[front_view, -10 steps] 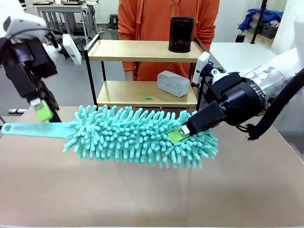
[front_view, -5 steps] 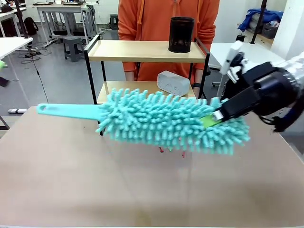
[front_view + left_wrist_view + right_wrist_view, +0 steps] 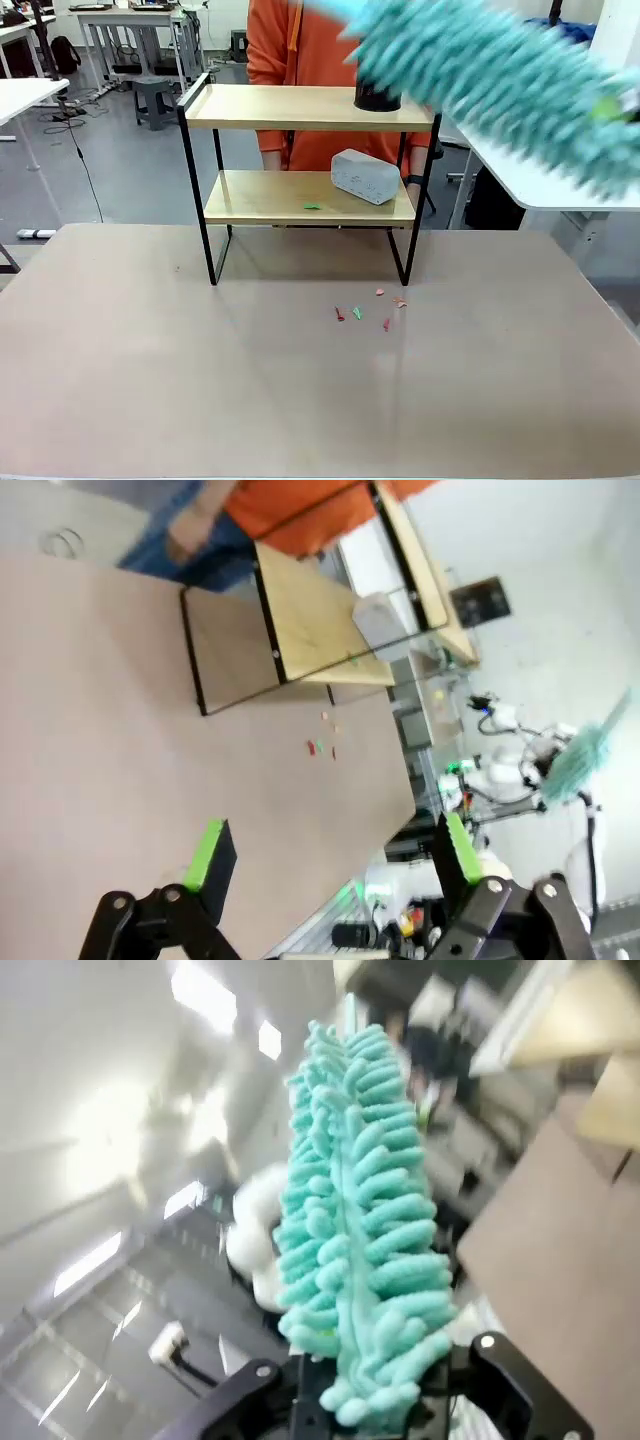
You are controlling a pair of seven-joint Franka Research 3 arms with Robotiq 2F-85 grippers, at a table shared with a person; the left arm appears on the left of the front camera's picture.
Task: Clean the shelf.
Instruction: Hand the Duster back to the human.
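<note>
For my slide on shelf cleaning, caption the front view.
Teal duster swings, blurred, above the shelf holding a black cup and grey box; scraps lie on the table.

Bright even indoor light; duster (image 3: 500,90) motion-blurred; wrist views smeared.

A grey floor (image 3: 130,165), white tables (image 3: 25,95) and a stool (image 3: 152,98) are seen at upper left, under bright ceiling lights (image 3: 205,988).
</note>
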